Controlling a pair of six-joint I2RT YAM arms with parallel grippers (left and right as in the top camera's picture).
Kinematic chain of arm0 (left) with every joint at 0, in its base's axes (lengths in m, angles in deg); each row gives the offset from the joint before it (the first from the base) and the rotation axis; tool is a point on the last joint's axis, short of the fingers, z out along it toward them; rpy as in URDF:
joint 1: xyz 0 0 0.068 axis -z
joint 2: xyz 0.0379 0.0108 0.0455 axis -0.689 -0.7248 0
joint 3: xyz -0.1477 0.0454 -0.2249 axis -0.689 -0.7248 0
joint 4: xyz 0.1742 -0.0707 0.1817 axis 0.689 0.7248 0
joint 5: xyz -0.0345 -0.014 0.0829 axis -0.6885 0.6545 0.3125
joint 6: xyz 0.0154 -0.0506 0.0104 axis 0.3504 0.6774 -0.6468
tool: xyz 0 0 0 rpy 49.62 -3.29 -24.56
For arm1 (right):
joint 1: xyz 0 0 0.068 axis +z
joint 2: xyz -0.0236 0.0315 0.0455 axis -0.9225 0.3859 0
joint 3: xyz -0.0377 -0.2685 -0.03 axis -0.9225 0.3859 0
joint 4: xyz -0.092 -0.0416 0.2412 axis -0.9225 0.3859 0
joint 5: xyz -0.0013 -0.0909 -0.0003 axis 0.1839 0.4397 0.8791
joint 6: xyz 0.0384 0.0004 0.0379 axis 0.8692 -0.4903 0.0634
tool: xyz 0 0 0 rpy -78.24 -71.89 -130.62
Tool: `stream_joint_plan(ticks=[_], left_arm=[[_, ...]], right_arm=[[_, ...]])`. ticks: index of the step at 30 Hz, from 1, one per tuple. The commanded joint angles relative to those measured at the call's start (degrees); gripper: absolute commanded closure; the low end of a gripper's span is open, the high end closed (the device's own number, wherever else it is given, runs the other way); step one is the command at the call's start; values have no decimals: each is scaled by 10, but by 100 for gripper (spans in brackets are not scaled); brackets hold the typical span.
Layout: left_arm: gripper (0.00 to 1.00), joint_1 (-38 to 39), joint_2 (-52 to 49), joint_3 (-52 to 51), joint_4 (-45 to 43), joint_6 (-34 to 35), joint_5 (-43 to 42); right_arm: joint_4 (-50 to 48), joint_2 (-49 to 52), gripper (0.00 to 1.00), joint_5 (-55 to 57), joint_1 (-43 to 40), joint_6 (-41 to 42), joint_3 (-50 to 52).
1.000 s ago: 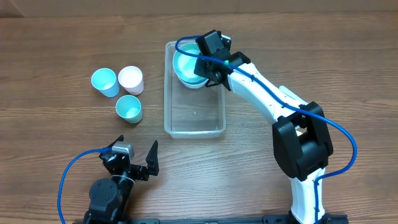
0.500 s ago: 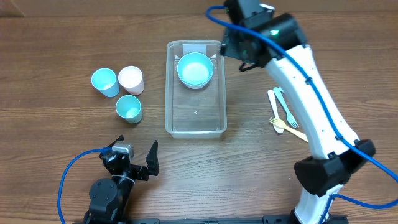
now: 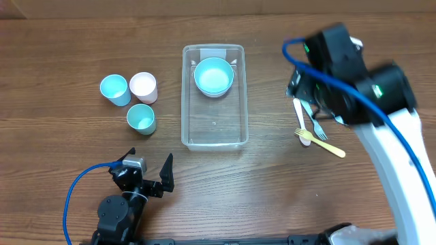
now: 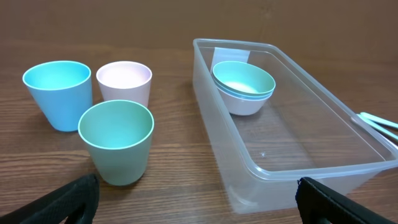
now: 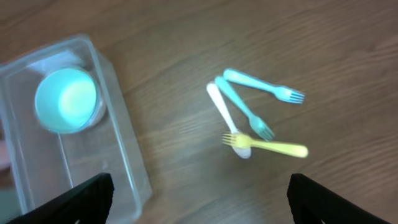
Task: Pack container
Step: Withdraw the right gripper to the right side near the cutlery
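The clear container (image 3: pixel 214 128) lies lengthwise in the middle of the table. Stacked teal and white bowls (image 3: pixel 213 75) rest in its far end, also in the left wrist view (image 4: pixel 244 86) and the right wrist view (image 5: pixel 65 99). My right gripper (image 5: pixel 199 199) is open and empty, held high above the cutlery; in the overhead view it (image 3: pixel 310 92) hovers over the cutlery. My left gripper (image 3: pixel 149 160) stands open and empty near the front edge, its jaws wide (image 4: pixel 199 202), facing the cups and the container (image 4: pixel 311 168).
Three cups stand left of the container: blue (image 3: pixel 114 89), pale pink (image 3: pixel 144 86) and green (image 3: pixel 142 118). On the right lie a white spoon (image 5: pixel 225 118), two teal forks (image 5: pixel 264 86) and a yellow fork (image 5: pixel 273 148), also seen from overhead (image 3: pixel 325 145).
My right gripper opened, let go of the bowls in the container's far end, then rose and swung right to above the cutlery. The left arm has not moved.
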Motion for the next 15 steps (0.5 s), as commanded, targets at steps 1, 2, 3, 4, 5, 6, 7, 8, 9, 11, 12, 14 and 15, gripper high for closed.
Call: stream_joint_plan(ticks=[1,2,3,4,5,6,7,8,9,11,12,14,15], left_arm=[[0,-3,3,-2,-2,8,2],[0,-3,3,-2,-2,8,2],[0,-3,3,-2,-2,8,2],[0,-3,3,-2,-2,8,2],[0,-3,3,-2,-2,8,2],[0,-3,3,-2,-2,8,2],[0,-3,3,-2,-2,8,2],[0,-3,3,-2,-2,8,3],[0,-3,3,-2,-2,8,3],[0,-3,3,-2,-2,8,3],[0,-3,3,-2,-2,8,3],[0,-3,3,-2,-2,8,3],[0,-3,3,-2,-2,8,3]], right_arm=[[-26,-126,4,-73,2,-52,125],[-25,-155,4,-84,2,-61,156],[-24,-181,4,-106,2,-83,182],[-22,-205,3,-121,2,-88,203],[-19,-221,2,-125,2,-87,216],[-10,-243,0,-124,2,-87,226],[-5,-255,0,-124,2,-87,228],[1,-261,0,-127,2,-87,228],[10,-265,0,-134,2,-87,228],[19,-266,0,-141,2,-87,228],[19,-265,0,-141,2,-87,228],[19,-260,0,-141,2,-87,228],[19,-257,0,-141,2,-87,228]])
